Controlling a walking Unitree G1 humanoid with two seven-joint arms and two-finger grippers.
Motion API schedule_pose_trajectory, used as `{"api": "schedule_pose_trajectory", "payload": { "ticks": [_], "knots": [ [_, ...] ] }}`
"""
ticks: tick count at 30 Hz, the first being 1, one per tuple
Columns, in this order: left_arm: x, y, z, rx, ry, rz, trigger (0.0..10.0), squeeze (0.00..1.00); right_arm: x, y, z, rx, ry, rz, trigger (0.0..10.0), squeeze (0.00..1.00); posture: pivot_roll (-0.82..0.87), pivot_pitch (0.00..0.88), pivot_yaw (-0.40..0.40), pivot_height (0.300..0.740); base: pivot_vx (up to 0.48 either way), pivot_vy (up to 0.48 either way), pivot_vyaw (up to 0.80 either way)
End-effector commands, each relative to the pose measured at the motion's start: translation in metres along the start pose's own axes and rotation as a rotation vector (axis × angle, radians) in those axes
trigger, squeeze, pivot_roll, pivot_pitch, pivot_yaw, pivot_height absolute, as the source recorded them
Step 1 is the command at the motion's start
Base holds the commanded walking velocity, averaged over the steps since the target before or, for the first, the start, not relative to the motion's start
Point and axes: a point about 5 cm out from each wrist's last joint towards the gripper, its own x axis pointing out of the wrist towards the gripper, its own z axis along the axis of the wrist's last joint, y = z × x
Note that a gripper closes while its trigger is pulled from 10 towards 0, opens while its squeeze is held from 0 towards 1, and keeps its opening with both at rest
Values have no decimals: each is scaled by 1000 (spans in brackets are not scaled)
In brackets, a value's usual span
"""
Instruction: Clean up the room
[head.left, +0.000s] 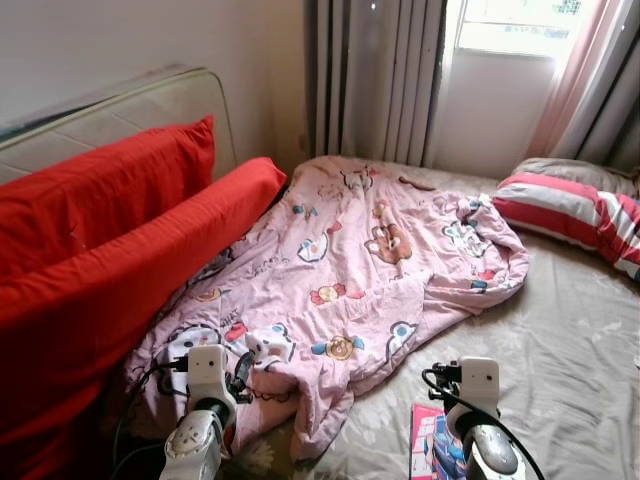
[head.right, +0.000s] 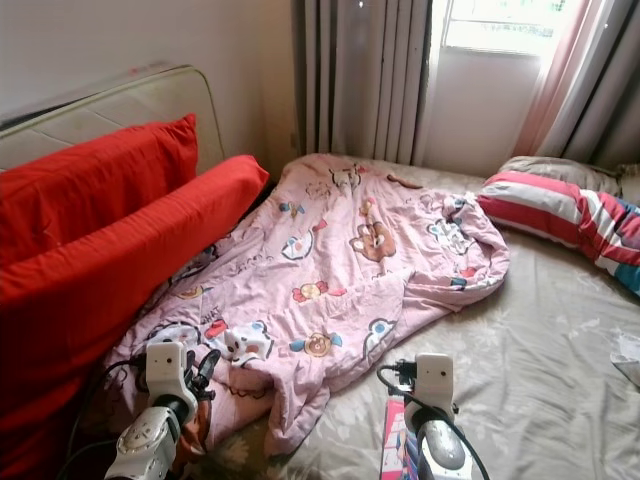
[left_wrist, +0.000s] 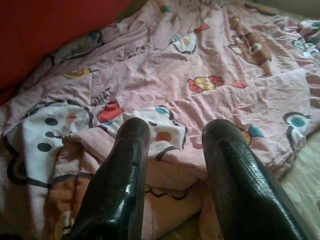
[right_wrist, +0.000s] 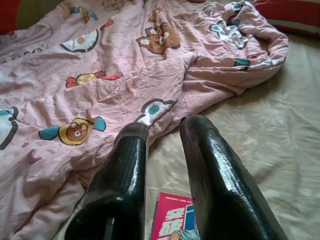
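- Left wrist view: left end effector (left_wrist: 172, 135) spread, both black fingers (left_wrist: 122, 175) apart with a gap between the tips, pinching nothing. It hangs just above the crumpled near edge of the pink cartoon-print blanket (left_wrist: 200, 65).
- Right wrist view: right end effector (right_wrist: 165, 130) also spread, nothing between its fingers (right_wrist: 215, 170). Below and just behind its tips lies a pink book (right_wrist: 172, 220) flat on the bed sheet (right_wrist: 260, 135); the blanket's hem lies just ahead of the tips and off to the left-arm side.
- Left eye view, near: both arms low in the foreground, left one over the blanket's near corner, right one (head.left: 478, 385) over the bare sheet, with the book (head.left: 430, 445) beside it.
- Ahead of both end effectors: the blanket (head.left: 370, 250) lies rumpled and spread on the bed, running away toward the curtains, its far right end bunched into a fold.
- Beyond the left end effector, to its outer side: two long red cushions (head.left: 110, 250) leaning against the headboard (head.left: 150, 105); the blanket's edge touches the lower one.
- Far beyond the right end effector: a red-and-white striped pillow (head.left: 570, 215) on the sheet, just past the blanket's bunched end.
- Farthest: grey curtains (head.left: 375, 75) and a bright window (head.left: 510, 25).
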Motion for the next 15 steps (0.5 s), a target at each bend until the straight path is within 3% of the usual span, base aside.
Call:
{"api": "schedule_pose_trajectory", "payload": {
  "ticks": [1, 15],
  "knots": [
    [0, 1, 1, -6, -11, 8, 10000, 0, 1, -1, 3, 6, -16, -8, 10000, 0, -75, 19, 1, 740, 0, 0, 0],
    [-1, 1, 1, -6, -13, 5, 10000, 0, 2, 0, 5, 6, -18, -16, 10000, 0, -74, 22, 4, 740, 0, 0, 0]
  ]
}}
